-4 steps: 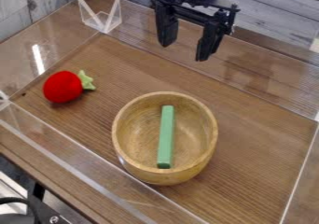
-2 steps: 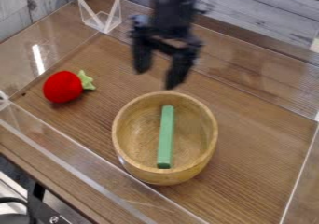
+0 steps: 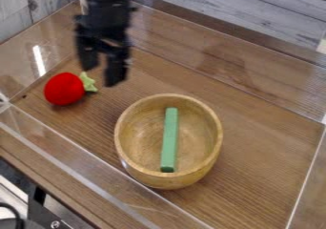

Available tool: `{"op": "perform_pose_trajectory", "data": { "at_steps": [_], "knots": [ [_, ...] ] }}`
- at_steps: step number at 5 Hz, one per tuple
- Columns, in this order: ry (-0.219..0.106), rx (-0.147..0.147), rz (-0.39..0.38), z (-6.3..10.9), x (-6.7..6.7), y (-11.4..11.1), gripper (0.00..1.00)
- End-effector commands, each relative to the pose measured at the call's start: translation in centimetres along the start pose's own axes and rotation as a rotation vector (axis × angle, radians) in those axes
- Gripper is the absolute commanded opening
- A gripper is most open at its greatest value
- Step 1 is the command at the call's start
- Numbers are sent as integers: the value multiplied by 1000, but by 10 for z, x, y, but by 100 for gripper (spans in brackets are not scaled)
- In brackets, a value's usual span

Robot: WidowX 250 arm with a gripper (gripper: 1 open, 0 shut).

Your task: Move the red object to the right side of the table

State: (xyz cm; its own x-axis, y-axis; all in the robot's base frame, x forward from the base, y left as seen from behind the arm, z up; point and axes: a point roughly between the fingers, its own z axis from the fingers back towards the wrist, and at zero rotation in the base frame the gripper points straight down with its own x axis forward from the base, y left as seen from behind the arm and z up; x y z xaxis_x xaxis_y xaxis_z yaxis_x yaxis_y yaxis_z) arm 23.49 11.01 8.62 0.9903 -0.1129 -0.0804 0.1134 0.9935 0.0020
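Now the black gripper (image 3: 102, 65) hangs over the table (image 3: 261, 90) with its two fingers (image 3: 114, 69) pointing down and spread apart, nothing between them. Its fingertips sit just above and a little to the right of the red object (image 3: 65, 89), close beside it; whether they touch it cannot be told.

The red object lies on the wood near the table's left edge, its green leafy top (image 3: 88, 81) turned toward the gripper. It sits apart from the bowl (image 3: 169, 141), up and to the left of it.

The bowl, round and of light wood, stands toward the front middle of the table. A green block (image 3: 170, 137) lies inside it, long and flat, running from the bowl's far side to its near side and leaning a little against the inner wall.

Clear acrylic walls (image 3: 76, 180) edge the table; the near one runs just in front of the bowl, and the left one passes just behind the red object. Right of the bowl, the tabletop shows bare wood grain with a sheen of reflected light.
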Motion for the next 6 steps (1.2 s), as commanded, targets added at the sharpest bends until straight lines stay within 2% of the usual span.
{"op": "perform_pose_trajectory", "data": {
  "at_steps": [1,3,5,6],
  "knots": [
    [-72,54,-22,5,-5,20,100],
    [-93,66,-17,7,-5,46,100],
    [-105,60,-11,-18,-5,58,100],
    [-110,47,23,-30,3,61,100]
  ]
}}
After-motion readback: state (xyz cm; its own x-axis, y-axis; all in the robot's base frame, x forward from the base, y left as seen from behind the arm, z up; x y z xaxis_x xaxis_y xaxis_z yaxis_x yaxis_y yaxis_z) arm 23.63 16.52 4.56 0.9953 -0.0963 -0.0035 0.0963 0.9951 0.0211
